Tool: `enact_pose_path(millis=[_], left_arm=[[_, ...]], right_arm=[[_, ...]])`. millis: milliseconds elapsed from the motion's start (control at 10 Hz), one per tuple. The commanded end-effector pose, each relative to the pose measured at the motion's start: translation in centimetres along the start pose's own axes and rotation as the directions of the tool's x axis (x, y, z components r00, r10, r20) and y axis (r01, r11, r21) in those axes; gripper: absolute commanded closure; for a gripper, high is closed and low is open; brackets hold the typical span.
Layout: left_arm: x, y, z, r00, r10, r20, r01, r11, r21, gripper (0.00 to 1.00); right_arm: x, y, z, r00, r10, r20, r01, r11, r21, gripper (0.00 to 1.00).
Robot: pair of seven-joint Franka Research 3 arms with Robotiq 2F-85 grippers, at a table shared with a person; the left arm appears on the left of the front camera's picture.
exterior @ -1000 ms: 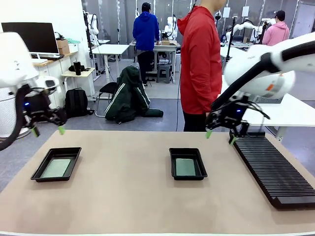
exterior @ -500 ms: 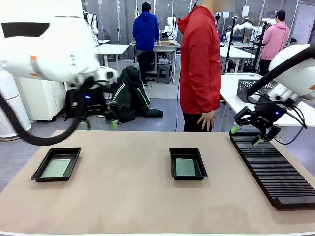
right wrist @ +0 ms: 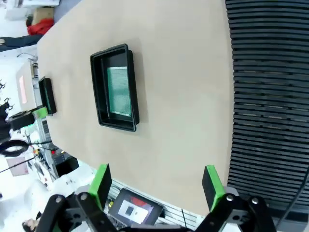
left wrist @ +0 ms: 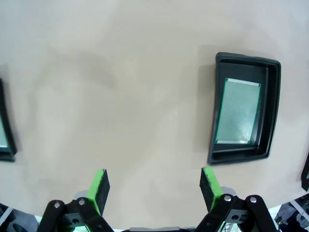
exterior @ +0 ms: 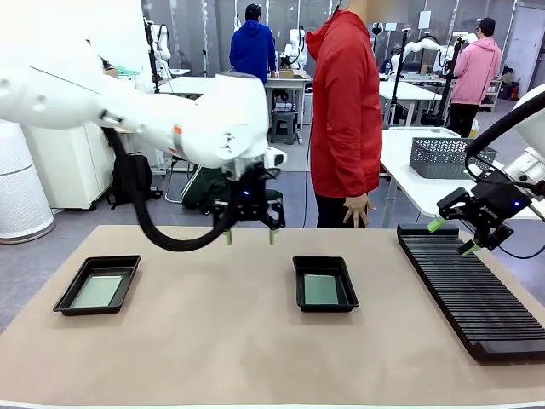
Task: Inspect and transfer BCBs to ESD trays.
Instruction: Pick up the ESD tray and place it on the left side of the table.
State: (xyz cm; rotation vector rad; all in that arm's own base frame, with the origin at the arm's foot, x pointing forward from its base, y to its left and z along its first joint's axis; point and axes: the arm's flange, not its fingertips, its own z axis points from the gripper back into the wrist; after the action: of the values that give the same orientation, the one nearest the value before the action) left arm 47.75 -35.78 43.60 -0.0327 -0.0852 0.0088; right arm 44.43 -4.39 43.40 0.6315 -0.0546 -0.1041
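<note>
We list two ESD trays [exterior: 324, 284] [exterior: 98, 285], each holding one BCB [exterior: 321, 289] [exterior: 96, 291]. Left pincer [exterior: 249, 236], wide open and empty, hovers just left of the centre tray; right pincer [exterior: 452, 237], likewise, hangs well right of it.

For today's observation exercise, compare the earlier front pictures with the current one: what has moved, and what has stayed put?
The left gripper swung from the table's left edge toward the middle, now hovering near the centre tray, jaws open and empty. The right gripper drew back rightward to above the ribbed rack, also open. Nothing was grasped or released. Both trays, including the left tray, kept their boards in place.
</note>
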Motion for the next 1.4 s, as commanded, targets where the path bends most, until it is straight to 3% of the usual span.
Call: enact_pose_path(millis=[0,600,1100,1300], left_arm=[[1.8,-3.1,-1.5,1.0,0.011,0.019,-0.011,1.0,0.008,0.0],[2.6,-9.6,-8.8,1.0,0.027,0.016,-0.027,0.999,0.017,0.0],[2.0,-9.6,-12.4,0.998,0.001,0.07,-0.002,1.0,0.016,0.0],[2.4,-9.0,-12.7,1.0,-0.018,0.025,0.018,1.0,0.006,0.0]], right_arm=[[-0.3,0.8,-0.3,1.0,-0.019,0.013,0.019,1.0,-0.023,0.0],[-0.3,0.8,-0.3,1.0,-0.019,0.013,0.019,1.0,-0.023,0.0],[-0.3,0.8,-0.3,1.0,-0.019,0.013,0.019,1.0,-0.023,0.0],[-0.3,0.8,-0.3,1.0,-0.019,0.013,0.019,1.0,-0.023,0.0]])
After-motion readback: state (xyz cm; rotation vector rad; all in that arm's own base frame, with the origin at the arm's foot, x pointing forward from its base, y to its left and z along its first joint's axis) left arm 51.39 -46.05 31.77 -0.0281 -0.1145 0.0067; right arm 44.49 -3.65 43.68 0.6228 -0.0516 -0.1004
